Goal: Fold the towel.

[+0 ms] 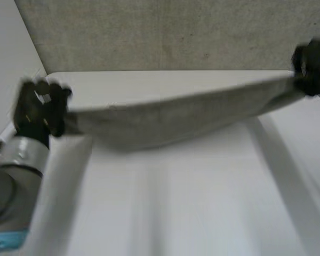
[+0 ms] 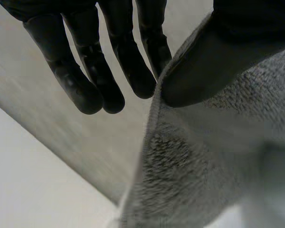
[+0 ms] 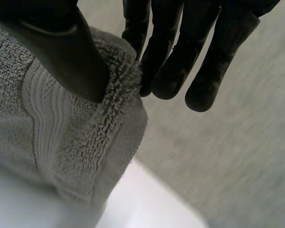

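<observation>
A grey towel (image 1: 165, 117) hangs stretched in the air between my two hands, sagging in the middle above the white table (image 1: 192, 202). My left hand (image 1: 40, 109) holds its left end; in the left wrist view the thumb (image 2: 204, 76) pinches the towel (image 2: 204, 166) edge against the fingers (image 2: 133, 66). My right hand (image 1: 312, 64) holds the right end, higher and farther back. In the right wrist view the thumb (image 3: 66, 57) presses the towel (image 3: 61, 137) corner against the fingers (image 3: 171, 71).
A grey speckled floor lies beyond the table's far edge. The table's left edge runs close beside my left arm (image 1: 16, 160).
</observation>
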`<state>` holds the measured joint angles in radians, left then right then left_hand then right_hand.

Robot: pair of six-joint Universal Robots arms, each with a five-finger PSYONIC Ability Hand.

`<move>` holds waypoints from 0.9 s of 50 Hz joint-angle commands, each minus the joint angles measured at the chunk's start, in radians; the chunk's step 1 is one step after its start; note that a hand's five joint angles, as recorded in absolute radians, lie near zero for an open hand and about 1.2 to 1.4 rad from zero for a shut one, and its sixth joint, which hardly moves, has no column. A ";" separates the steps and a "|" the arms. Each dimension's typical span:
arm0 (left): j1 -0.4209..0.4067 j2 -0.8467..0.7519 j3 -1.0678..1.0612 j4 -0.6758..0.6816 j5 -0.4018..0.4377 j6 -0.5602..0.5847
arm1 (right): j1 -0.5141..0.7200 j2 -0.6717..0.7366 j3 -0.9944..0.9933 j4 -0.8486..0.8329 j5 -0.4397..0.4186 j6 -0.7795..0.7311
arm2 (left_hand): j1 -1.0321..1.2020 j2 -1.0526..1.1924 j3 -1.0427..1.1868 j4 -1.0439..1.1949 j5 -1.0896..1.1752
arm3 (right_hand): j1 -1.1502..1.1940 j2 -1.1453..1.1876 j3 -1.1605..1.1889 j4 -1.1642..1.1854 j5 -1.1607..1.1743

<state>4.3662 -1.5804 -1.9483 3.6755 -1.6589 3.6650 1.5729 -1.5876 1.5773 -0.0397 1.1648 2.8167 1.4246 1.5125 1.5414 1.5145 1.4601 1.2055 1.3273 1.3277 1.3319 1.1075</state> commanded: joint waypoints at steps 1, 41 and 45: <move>0.000 0.221 0.199 -0.182 0.062 -0.013 | -0.007 -0.068 -0.334 0.318 -0.037 -0.006 | -0.028 -0.116 -0.145 -0.118 -0.238 | 0.191 0.069 0.069 0.064 0.114; 0.092 -0.389 1.077 -0.102 0.108 -0.258 | 0.319 0.531 -0.967 -0.230 0.280 -0.301 | -0.028 -0.116 -0.145 -0.118 -0.238 | 0.191 0.069 0.069 0.064 0.114; 0.098 -0.383 1.063 -0.074 0.113 -0.319 | 0.312 0.508 -0.916 -0.206 0.271 -0.270 | -0.028 -0.116 -0.145 -0.118 -0.238 | 0.191 0.069 0.069 0.064 0.114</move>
<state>4.4544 -1.9872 -0.8717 3.5241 -1.5445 3.4476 1.8902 -1.0096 0.5670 -0.2090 1.4403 2.4893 1.4246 1.5126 1.5465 1.5145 1.4601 1.2055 1.3274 1.3280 1.3319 1.1154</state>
